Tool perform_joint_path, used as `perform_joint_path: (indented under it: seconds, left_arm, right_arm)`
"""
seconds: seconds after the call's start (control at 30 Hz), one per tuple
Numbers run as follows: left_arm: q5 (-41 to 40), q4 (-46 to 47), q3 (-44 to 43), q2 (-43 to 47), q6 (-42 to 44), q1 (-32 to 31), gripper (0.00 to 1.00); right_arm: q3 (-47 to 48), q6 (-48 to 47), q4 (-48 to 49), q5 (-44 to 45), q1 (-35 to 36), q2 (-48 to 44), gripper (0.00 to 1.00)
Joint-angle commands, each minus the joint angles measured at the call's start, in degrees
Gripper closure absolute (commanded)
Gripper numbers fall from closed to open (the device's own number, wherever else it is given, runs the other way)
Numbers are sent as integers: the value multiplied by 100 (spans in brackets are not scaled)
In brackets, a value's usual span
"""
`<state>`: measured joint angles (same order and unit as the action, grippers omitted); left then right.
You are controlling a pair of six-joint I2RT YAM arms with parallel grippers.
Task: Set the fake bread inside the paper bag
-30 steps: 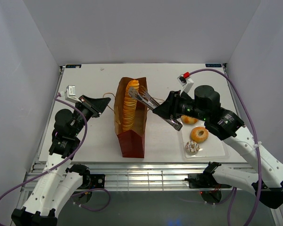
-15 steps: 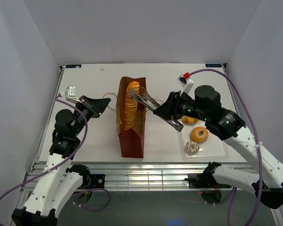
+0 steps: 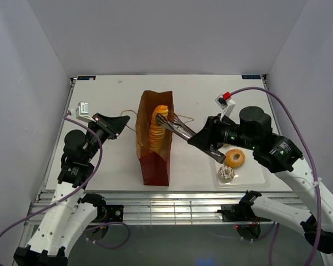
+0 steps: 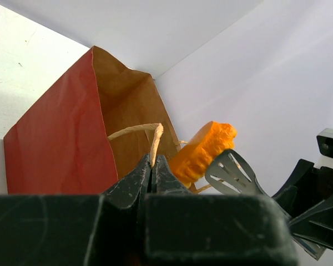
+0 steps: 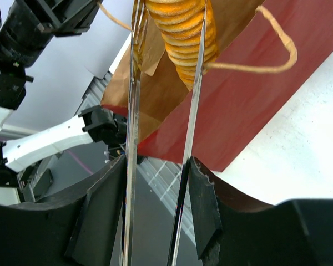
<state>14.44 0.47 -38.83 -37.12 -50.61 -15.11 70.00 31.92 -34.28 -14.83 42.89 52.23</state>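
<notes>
1. The left gripper (image 4: 153, 160) is seen fully closed, with the bag's twine handle (image 4: 134, 131) pinched between its fingers.
2. The right gripper (image 5: 155, 166) is held partly closed on the tongs (image 5: 134, 111), whose two arms are pressed between its fingers.
3. The upper end of the loaf (image 3: 155, 130) is clamped between the tong blades.
4. The loaf is found inside the open mouth of the bag (image 3: 155, 163), with its top end projecting past the paper edge.
5. The bag is set on the table (image 3: 200, 94) between the two arms, red end nearest the bases.
6. A bun (image 3: 234, 158) and the pastry (image 3: 226, 173) are seen lying in the tray (image 3: 255, 174) beside the right arm, apart from the bag.
</notes>
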Motion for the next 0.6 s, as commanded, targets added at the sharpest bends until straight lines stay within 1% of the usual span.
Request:
perform_joint_path:
  seconds: [0.0, 0.27, 0.43, 0.57]
  left_arm:
    - [42, 6, 25, 30, 7, -9, 98]
    - [7, -12, 16, 91, 16, -9, 98]
    - [24, -21, 16, 91, -10, -9, 98]
    - [50, -12, 33, 91, -28, -9, 98]
  right_arm:
    - [374, -160, -25, -274, 35, -116, 47]
    - [524, -292, -473, -398, 35, -72, 43]
    - [471, -283, -492, -416, 35, -81, 42]
    - [541, -292, -457, -214, 35, -107, 43]
